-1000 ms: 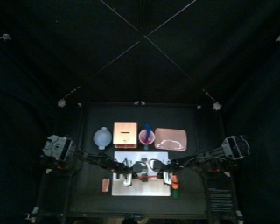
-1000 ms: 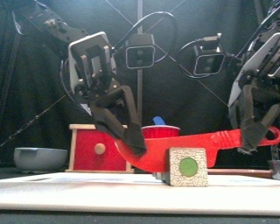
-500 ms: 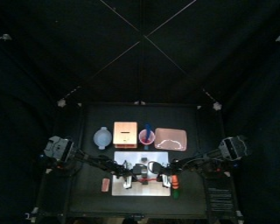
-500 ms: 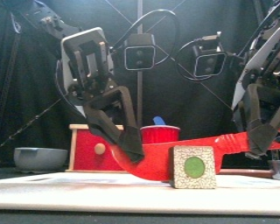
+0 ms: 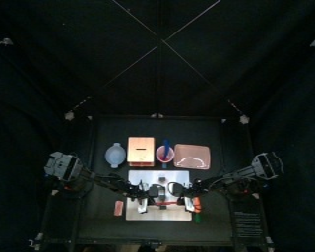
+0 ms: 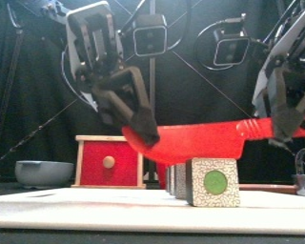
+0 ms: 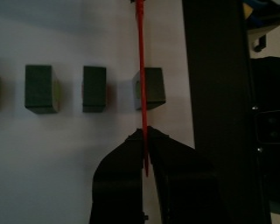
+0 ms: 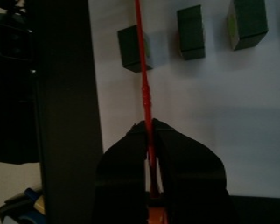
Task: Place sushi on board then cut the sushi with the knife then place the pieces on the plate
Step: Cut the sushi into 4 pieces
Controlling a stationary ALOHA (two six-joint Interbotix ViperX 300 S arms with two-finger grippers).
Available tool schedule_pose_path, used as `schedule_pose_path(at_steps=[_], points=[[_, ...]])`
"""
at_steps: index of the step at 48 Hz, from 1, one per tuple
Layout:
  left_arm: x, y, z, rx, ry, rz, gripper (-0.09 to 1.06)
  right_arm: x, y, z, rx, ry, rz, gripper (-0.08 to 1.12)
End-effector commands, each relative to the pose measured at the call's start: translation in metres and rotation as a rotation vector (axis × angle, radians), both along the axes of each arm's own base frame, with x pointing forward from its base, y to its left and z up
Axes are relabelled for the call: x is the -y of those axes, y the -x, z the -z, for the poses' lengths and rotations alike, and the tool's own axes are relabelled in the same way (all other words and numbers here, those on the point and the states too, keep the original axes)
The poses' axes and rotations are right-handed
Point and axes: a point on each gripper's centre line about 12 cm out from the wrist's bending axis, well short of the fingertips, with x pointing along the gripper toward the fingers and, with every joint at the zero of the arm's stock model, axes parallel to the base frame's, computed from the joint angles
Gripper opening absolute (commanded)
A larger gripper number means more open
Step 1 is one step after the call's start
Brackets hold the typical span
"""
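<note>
Both claws hold the red knife (image 6: 200, 141) between them. The left claw (image 6: 140, 130) is pressed together on the blade's tip end, and the right claw (image 6: 286, 120) pinches the handle end.

What has just changed — the knife now hangs at a slant, blade end lower, with its underside at about the top of the nearest sushi piece (image 6: 213, 183). Half a second ago the blade was down below that piece's top, and a second ago it was nearly as low. I read this as a cutting stroke finished and the blade lifted out.

The nearest piece is speckled with a green centre and stands upright on the white board (image 6: 104, 212). It sits slightly to the right of where it was a second ago.

From the left wrist camera I see dark blocks already apart in a row on the board. One block (image 7: 149, 87) lies under the line of the blade, with a second block (image 7: 94, 87) and a third block (image 7: 39, 87) spaced beside it.

The sushi is on the board and in separate pieces, so I judge the cutting to be at or near its end. The pink tray (image 5: 192, 156) lies behind the board towards the back right — no piece has gone to it yet.
</note>
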Motion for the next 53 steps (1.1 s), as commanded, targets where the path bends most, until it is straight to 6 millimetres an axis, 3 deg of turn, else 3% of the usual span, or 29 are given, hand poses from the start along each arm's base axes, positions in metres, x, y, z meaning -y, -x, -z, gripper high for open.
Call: schedule_pose_path(at_steps=[1, 20, 33, 40, 53], points=[[-0.001, -0.001, -0.032, 0.094, -0.033, 0.039, 0.40, 0.004, -0.003, -0.031, 0.102, -0.008, 0.003, 0.33], [-0.031, -0.010, -0.055, 0.223, -0.135, 0.039, 0.45, 0.032, 0.007, -0.060, 0.206, 0.023, 0.049, 0.33], [-0.046, -0.017, -0.061, 0.296, -0.141, -0.003, 0.66, 0.036, 0.014, -0.057, 0.201, 0.027, 0.056, 0.33], [-0.057, -0.018, -0.066, 0.317, -0.150, -0.024, 0.75, 0.038, 0.025, -0.056, 0.190, 0.017, 0.060, 0.33], [-0.068, -0.005, -0.069, 0.326, -0.163, -0.041, 0.76, 0.047, 0.063, -0.054, 0.124, -0.046, 0.091, 0.33]])
